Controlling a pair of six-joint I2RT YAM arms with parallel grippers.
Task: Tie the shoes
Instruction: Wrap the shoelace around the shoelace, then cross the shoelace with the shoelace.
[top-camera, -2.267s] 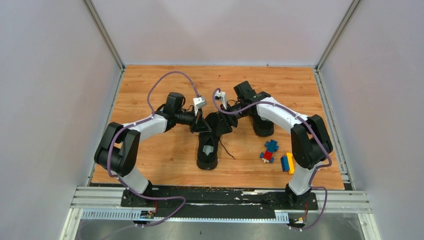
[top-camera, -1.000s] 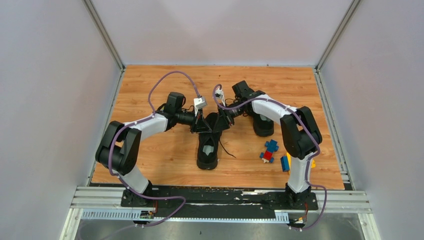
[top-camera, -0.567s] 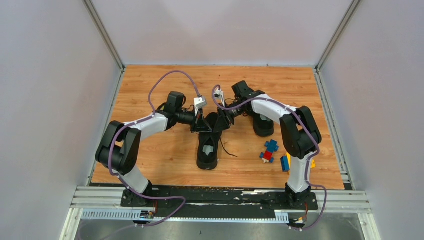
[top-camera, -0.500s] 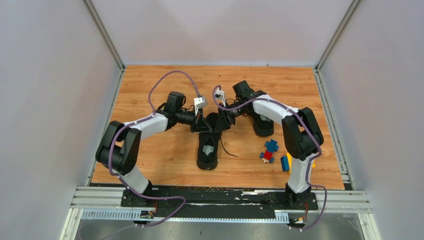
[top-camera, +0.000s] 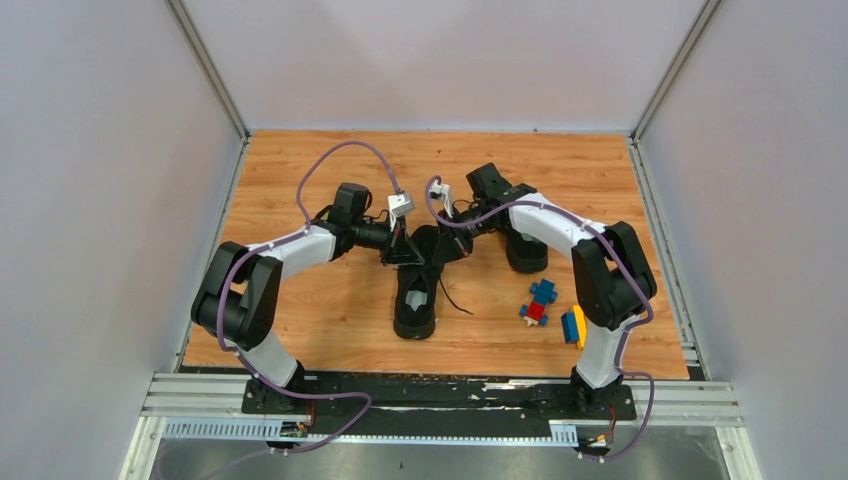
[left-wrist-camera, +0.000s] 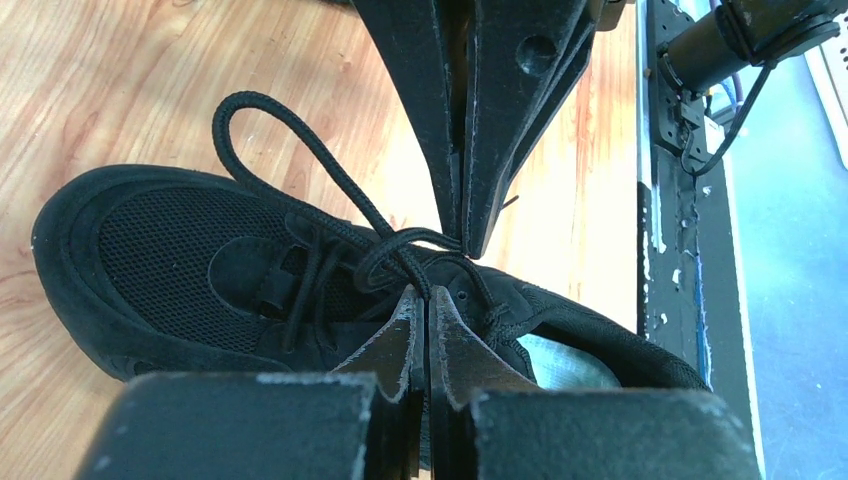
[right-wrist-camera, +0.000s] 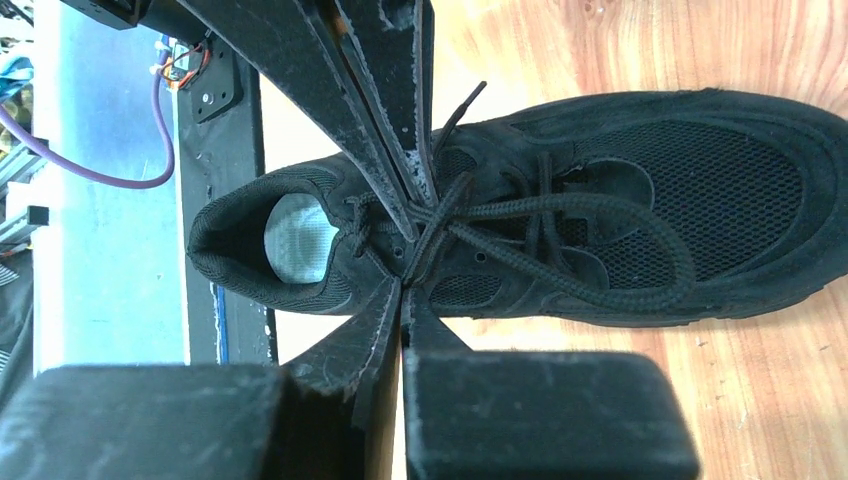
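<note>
Pinching the laces (right-wrist-camera: 440, 215) — left gripper (left-wrist-camera: 428, 300) and right gripper (right-wrist-camera: 402, 285), jaws together.

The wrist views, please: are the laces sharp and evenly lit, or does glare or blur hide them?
Left wrist: the laces are sharp against the table, no glare. Right wrist: also sharp, though black laces on the black shoe give little contrast. Top external: laces too small to trace.
</note>
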